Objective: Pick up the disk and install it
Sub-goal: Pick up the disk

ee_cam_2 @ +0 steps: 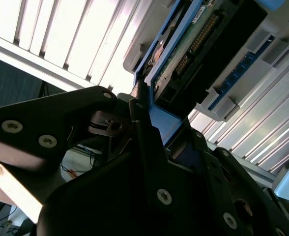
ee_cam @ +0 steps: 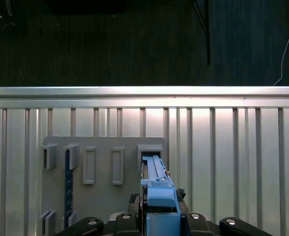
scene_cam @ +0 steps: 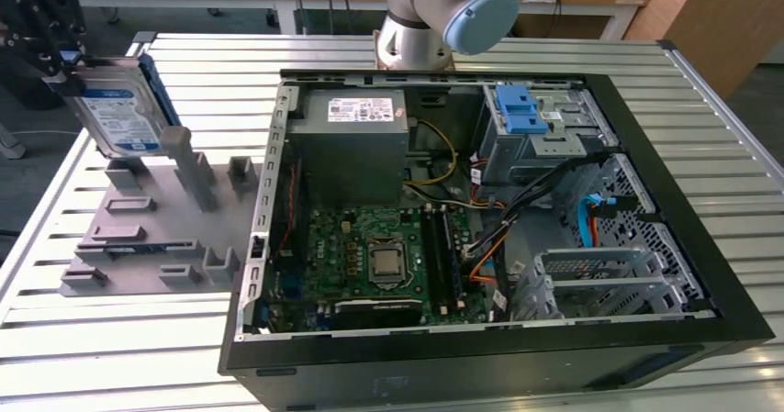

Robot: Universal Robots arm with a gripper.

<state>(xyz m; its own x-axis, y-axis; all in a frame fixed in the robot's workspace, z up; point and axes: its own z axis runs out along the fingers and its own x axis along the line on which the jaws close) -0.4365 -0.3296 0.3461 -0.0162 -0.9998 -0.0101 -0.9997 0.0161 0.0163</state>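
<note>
Claw (scene_cam: 61,61) is clenched on the flat silver hard-drive disk w/ white-and-blue label & blue plastic bracket (scene_cam: 117,114), gripping its top edge. The disk hangs upright, slightly tilted, label toward the camera in the exterior view. It sits over the grey plastic holder plate w/ posts & slots (scene_cam: 147,242), at the plate's end that lies uppermost in that view. Its lower edge is about level w/ the tallest posts; can't tell if it touches them.

First wrist view: disk (ee_cam: 157,189) seen edge-on, blue bracket facing the camera, claw (ee_cam: 159,223) round it, above a slot at the plate's (ee_cam: 105,206) edge.

Second wrist view: black fingers (ee_cam_2: 144,147) pinch the blue bracket; disk's (ee_cam_2: 184,59) circuit-board side shows.

The plate lies on the slatted metal desk (scene_cam: 110,357). An open black PC tower case (scene_cam: 490,371) lies just beside the plate, on the exterior view's right of it, w/ a grey power-supply box (scene_cam: 355,146) & green mainboard (scene_cam: 380,256) inside.
</note>
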